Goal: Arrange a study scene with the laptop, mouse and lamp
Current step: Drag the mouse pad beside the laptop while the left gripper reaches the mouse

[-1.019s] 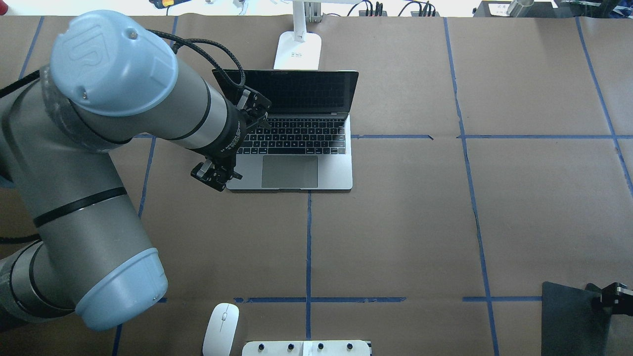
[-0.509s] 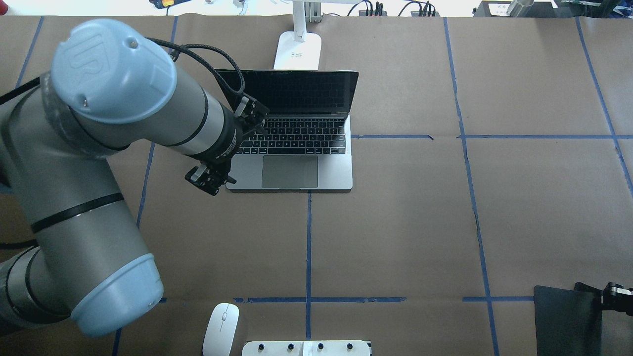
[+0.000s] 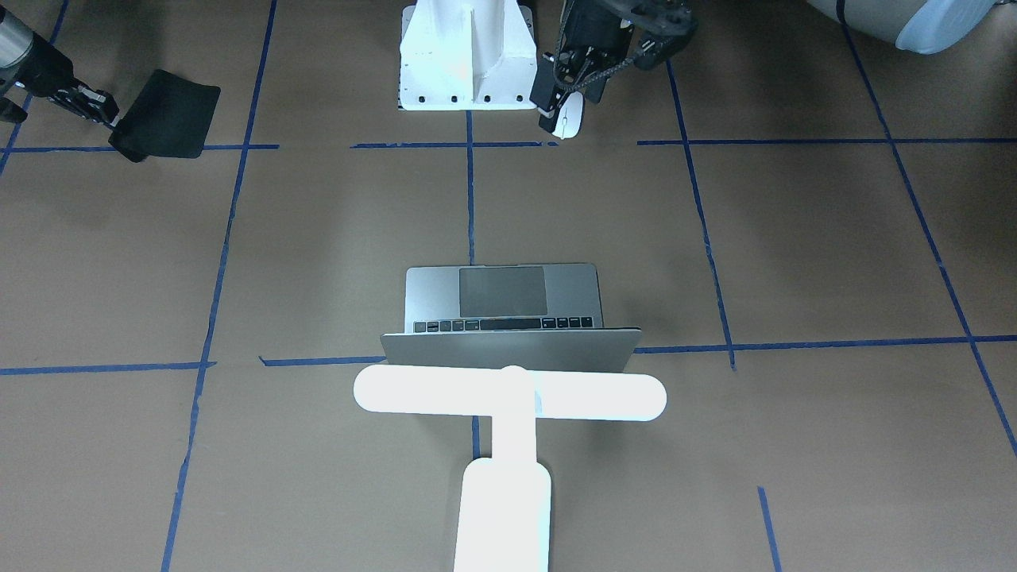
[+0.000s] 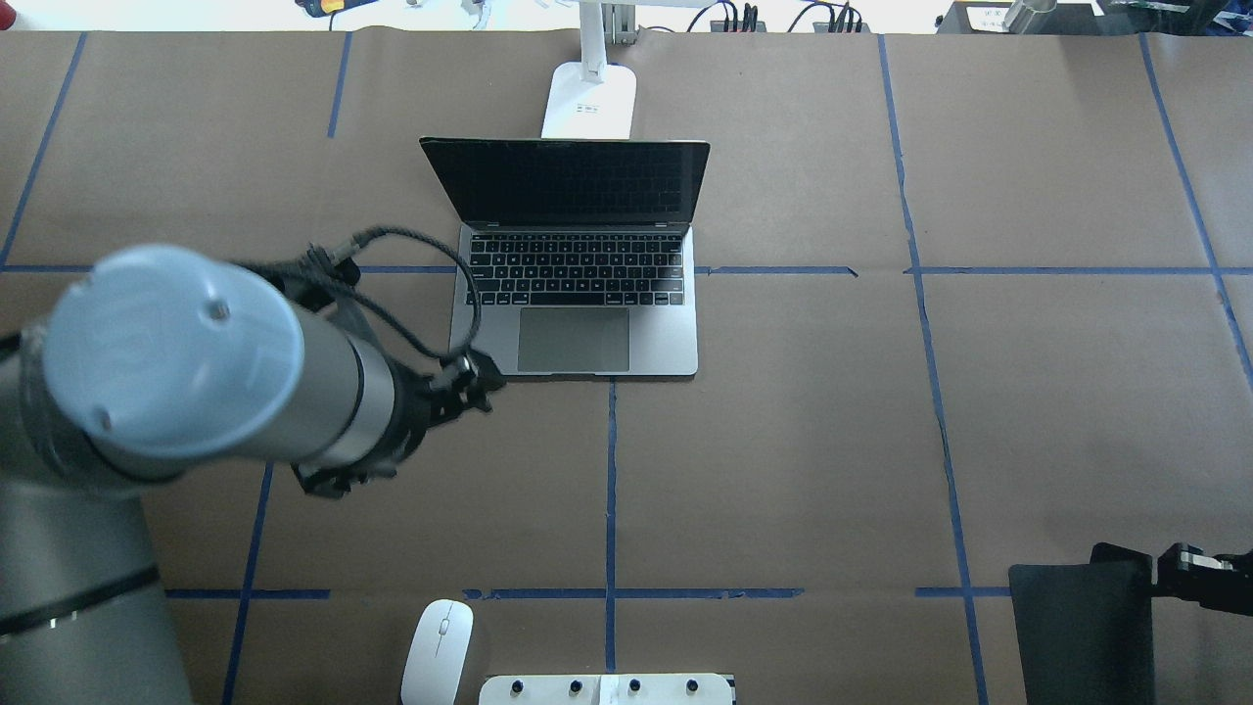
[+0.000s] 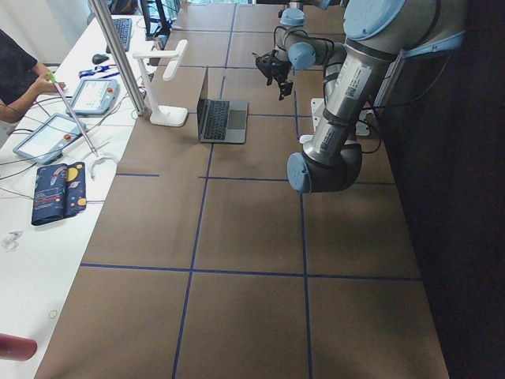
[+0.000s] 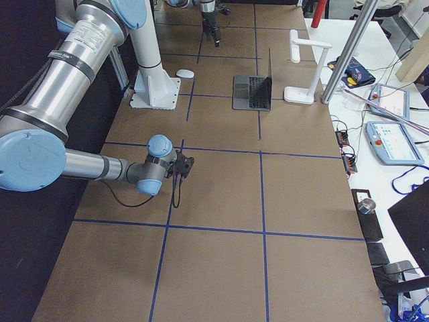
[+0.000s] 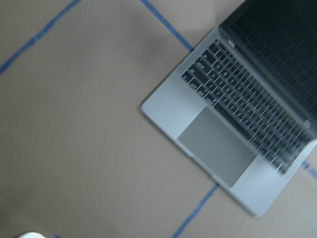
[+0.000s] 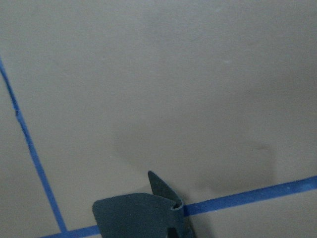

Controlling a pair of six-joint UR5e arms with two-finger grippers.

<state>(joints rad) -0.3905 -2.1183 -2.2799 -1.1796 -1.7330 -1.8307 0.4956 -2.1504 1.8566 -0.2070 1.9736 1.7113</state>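
Two grippers: the right gripper (image 4: 1180,571) clamps the black pad (image 4: 1077,627) at near right; the left gripper (image 4: 331,480) hangs between laptop (image 4: 578,338) and mouse (image 4: 438,648), open and empty.

This is a robot lab. A big table (image 4: 783,441) is covered in brown paper, with blue tape lines (image 4: 611,490) making squares. Two big grey and blue robot arms (image 5: 347,87) reach over the table. Beside the table, a white bench (image 5: 31,260) holds touch screens (image 6: 395,141) and wires (image 6: 405,178), and a person (image 5: 16,79) is there.
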